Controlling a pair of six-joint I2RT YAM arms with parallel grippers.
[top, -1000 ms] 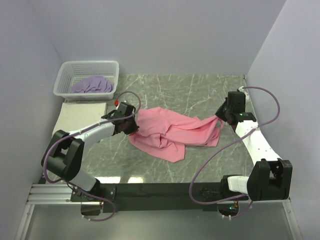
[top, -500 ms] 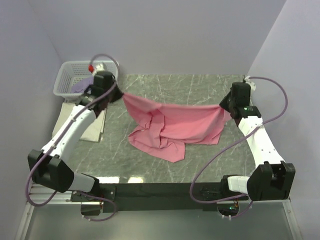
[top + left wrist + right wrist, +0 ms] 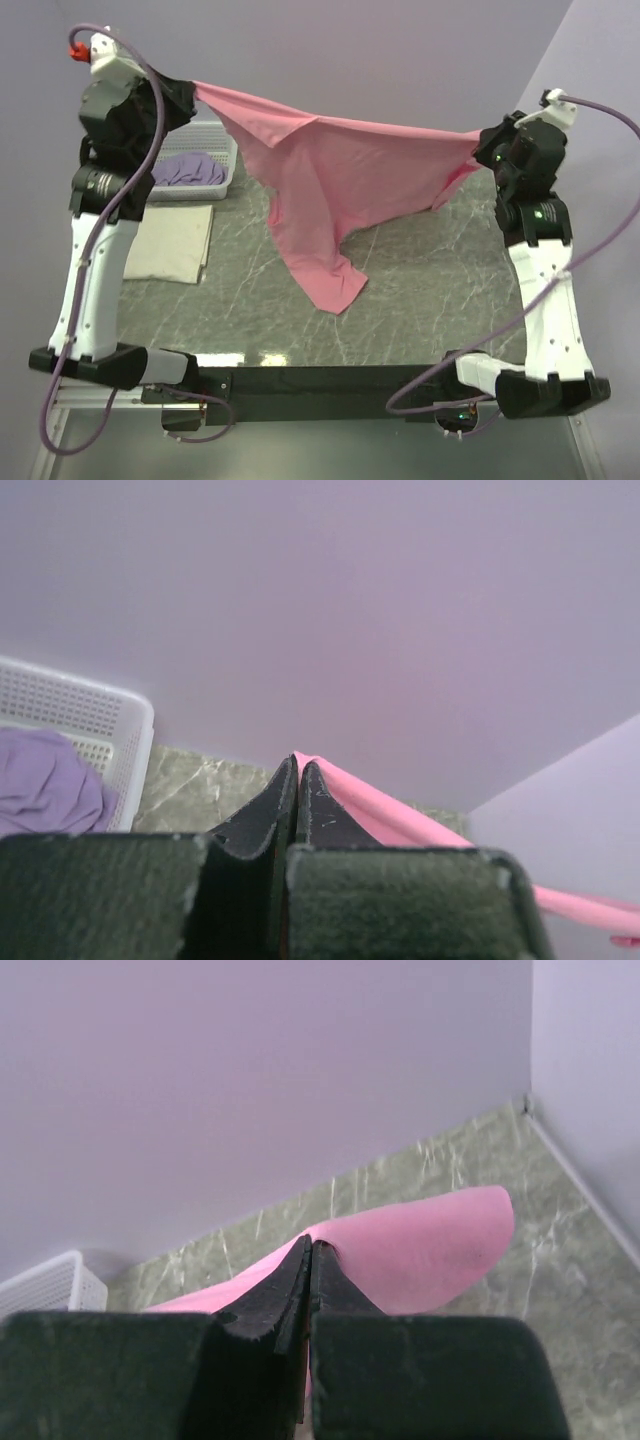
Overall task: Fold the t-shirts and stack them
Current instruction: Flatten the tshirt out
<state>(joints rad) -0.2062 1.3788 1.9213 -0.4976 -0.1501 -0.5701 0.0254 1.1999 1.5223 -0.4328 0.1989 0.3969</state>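
Note:
The pink t-shirt (image 3: 340, 180) hangs stretched in the air between my two grippers, its lower corner drooping toward the table. My left gripper (image 3: 190, 92) is raised high at the upper left and is shut on one pink edge (image 3: 350, 800). My right gripper (image 3: 484, 143) is raised at the right and is shut on the other pink edge (image 3: 420, 1250). The lavender t-shirt (image 3: 185, 168) lies crumpled in the basket. The cream t-shirt (image 3: 170, 240) lies folded flat on the table at the left.
The white lattice basket (image 3: 180, 190) stands at the back left, partly behind the left arm. The marble tabletop (image 3: 430, 290) lies below the hanging shirt. Walls close in at the back and right.
Both arms have risen sharply, lifting the pink t-shirt off the table and pulling it taut between them. One second ago it lay bunched on the marble.

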